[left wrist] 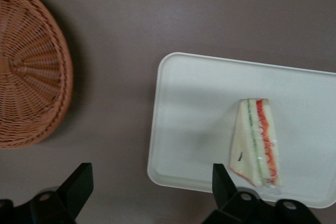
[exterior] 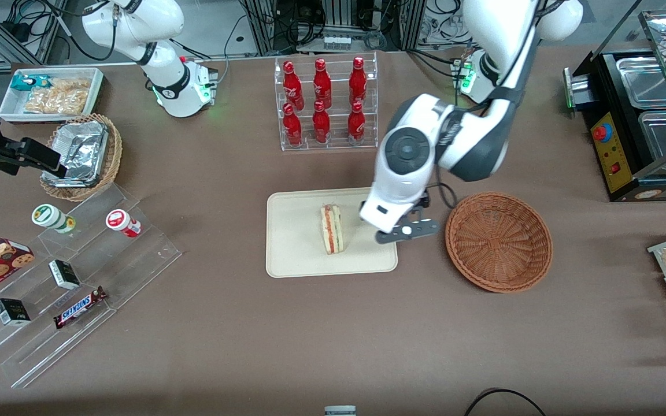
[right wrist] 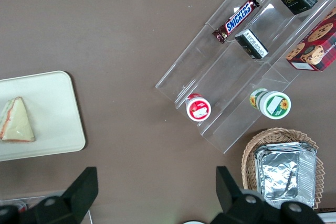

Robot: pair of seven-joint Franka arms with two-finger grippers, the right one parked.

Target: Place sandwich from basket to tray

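A: Eyes on the gripper – fingers spread wide, nothing between them, hovering over the tray's edge on the basket side

B: And the sandwich?

A: Resting on the tray, near the middle. Triangular wedge, pale bread, a pink-red stripe and a green one showing along its cut edge, all in clear wrap

B: From the front camera?

A: Sandwich sits at about nine o'clock from the gripper, near but apart. The reddish-brown woven basket lies at three o'clock, just beside the tray and holding nothing

B: Farther out?

A: A clear rack of red bottles at twelve o'clock from the tray
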